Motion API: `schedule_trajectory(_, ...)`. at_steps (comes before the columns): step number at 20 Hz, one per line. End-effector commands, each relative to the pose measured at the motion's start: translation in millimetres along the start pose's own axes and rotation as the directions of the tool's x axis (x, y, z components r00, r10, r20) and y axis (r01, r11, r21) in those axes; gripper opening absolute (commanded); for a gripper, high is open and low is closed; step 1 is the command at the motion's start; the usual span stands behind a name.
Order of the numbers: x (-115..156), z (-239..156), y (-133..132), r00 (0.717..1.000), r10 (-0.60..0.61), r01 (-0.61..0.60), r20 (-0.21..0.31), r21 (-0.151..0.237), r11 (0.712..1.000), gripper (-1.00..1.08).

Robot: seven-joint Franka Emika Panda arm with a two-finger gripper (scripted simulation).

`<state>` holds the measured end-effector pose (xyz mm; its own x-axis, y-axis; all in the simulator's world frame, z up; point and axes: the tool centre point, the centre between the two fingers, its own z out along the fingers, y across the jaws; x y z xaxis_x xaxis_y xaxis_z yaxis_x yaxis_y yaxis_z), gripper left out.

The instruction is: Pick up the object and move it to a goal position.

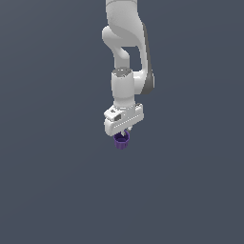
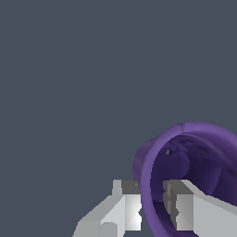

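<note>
The object (image 1: 121, 141) is a small dark purple cup with a hollow top, just under the white gripper (image 1: 125, 133) in the exterior view. In the wrist view the object (image 2: 194, 157) fills the corner, its open mouth facing the camera. The gripper (image 2: 152, 208) is open around the object's rim: one finger (image 2: 125, 210) lies outside the wall, the other finger (image 2: 185, 208) inside the hollow. The cup's base is hidden in the wrist view.
A plain dark grey-blue surface (image 1: 57, 181) surrounds the arm on all sides. The white arm (image 1: 125, 57) comes down from the top of the exterior view.
</note>
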<state>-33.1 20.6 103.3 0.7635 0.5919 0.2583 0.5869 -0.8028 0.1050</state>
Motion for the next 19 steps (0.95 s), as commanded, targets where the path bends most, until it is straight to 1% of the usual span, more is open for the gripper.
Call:
schedule_trajectory(1,17,-5,-13,1.0,0.0,0.0,-0.001,-0.001,1.0,-1.0)
schedule_trajectory(6,43,-12,-32,1.0,0.001,-0.001,-0.001,-0.002,1.0,-1.0)
schedule_trajectory(10,57,-16,-42,1.0,0.0,0.0,0.0,-0.002,1.0,-1.0)
schedule_trajectory(14,64,-17,-46,1.0,0.0,0.0,0.0,-0.002,1.0,-1.0)
schedule_trajectory(19,63,-17,-45,1.0,0.0,0.0,0.0,-0.001,1.0,-1.0)
